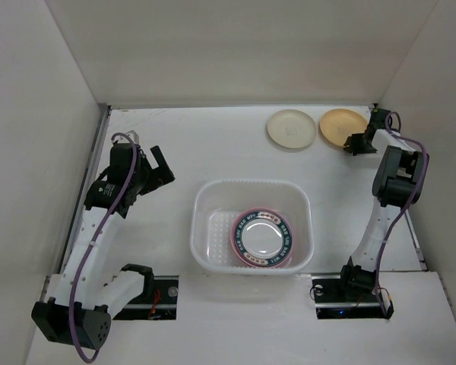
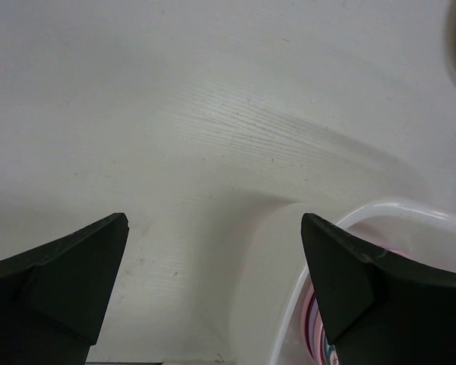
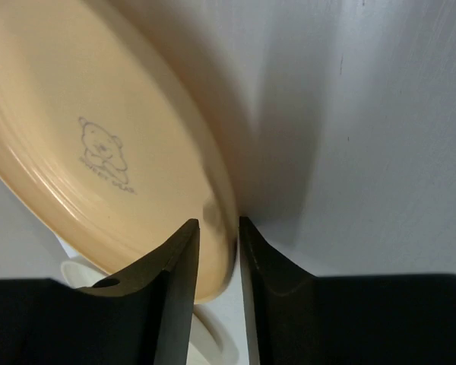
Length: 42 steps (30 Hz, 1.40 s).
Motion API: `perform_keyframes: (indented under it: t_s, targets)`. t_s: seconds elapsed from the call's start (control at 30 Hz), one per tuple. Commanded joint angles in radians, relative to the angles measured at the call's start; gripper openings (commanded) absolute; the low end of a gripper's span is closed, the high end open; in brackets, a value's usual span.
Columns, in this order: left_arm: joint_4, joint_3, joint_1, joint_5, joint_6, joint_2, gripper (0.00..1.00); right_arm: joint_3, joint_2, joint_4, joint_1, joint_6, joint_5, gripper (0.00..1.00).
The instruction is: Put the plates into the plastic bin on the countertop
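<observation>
Pinching the near rim of the orange plate (image 3: pixel 99 137), our right gripper (image 3: pixel 219 228) has one finger on the upper face and one under the lip, with the jaws closed on that thin edge. The bite is shallow, so we judge the plate could pivot or slip. We would seat the rim deeper if we can, then lift slowly and keep the plate near level. We cannot tell whether the plate is already clear of the countertop (image 1: pixel 213 144).

In the top view the orange plate sits at the upper right, and the cream plate (image 1: pixel 291 129) lies just beside it on the left, close enough to be nudged if we drag rather than lift. The right wall (image 1: pixel 441 114) is near the arm, so the swing should go left and down the frame toward the bin (image 1: pixel 201 205) at centre. A stack (image 1: pixel 262 237) already fills the bin's right half, a teal-lettered white plate on top and pink showing beneath. We should clear the rim before lowering.

Our left gripper (image 2: pixel 214 220) hangs wide open and holding nothing at the left of the frame, by the bin's upper-left corner and off our path.
</observation>
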<state>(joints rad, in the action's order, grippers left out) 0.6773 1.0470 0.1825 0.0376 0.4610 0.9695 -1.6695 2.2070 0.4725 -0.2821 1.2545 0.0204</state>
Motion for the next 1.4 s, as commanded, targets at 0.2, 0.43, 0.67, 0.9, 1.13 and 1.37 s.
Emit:
perform_keyframes:
  t_s: [0.2, 0.43, 0.67, 0.9, 1.13, 1.37]
  targets:
    - [0.027, 0.041, -0.018, 0.001, -0.015, -0.028, 1.00, -0.004, -0.036, -0.043, -0.007, 0.043, 0.027, 0.00]
    - [0.022, 0.008, 0.002, -0.002, -0.013, -0.075, 1.00, 0.215, -0.313, -0.306, -0.006, 0.005, 0.029, 0.00]
    - [0.002, -0.034, 0.030, -0.025, -0.012, -0.109, 1.00, 0.373, -0.587, -0.373, 0.098, -0.203, 0.183, 0.00]
    - [-0.031, -0.047, 0.065, -0.053, -0.015, -0.101, 1.00, 0.419, -0.699, 0.029, 0.400, -0.630, 0.260, 0.01]
    - [-0.065, -0.051, 0.108, -0.054, -0.015, -0.077, 1.00, 0.542, -0.878, 0.173, 0.631, -0.786, 0.217, 0.02]
    - [-0.091, -0.041, 0.131, -0.056, -0.015, -0.043, 1.00, 0.553, -0.951, 0.281, 0.706, -0.839, 0.139, 0.00]
